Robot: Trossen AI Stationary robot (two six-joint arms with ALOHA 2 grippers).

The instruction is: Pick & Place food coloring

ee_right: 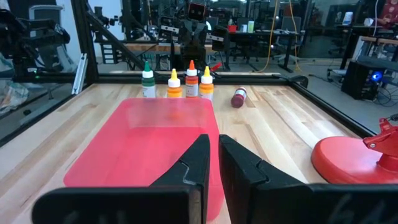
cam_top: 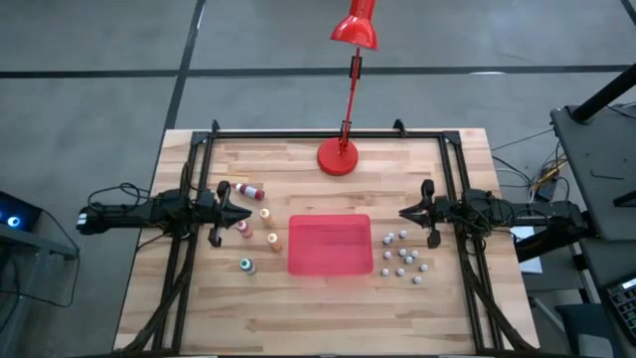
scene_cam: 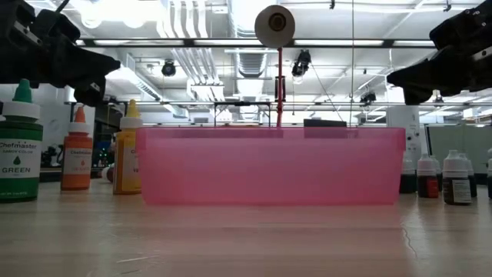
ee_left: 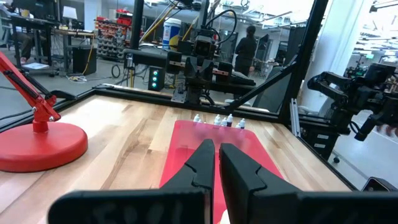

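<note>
With both my left gripper [cam_top: 227, 212] and right gripper [cam_top: 417, 212] pressed together and empty beside the red tray [cam_top: 330, 246], I risk toppling the crowded food coloring bottles [cam_top: 248, 226] left of it, one seemingly already fallen [cam_top: 248, 190].

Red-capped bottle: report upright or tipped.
Tipped. The red-capped bottle lies on its side on the table, while the other four bottles stand upright.

A translucent pink tray [scene_cam: 273, 165] fills the middle of the wooden table [scene_cam: 246, 238], with green [scene_cam: 20, 146], orange [scene_cam: 77, 152] and yellow [scene_cam: 127, 151] food coloring bottles standing upright beside one end and dark arm parts hanging above both upper corners.
</note>
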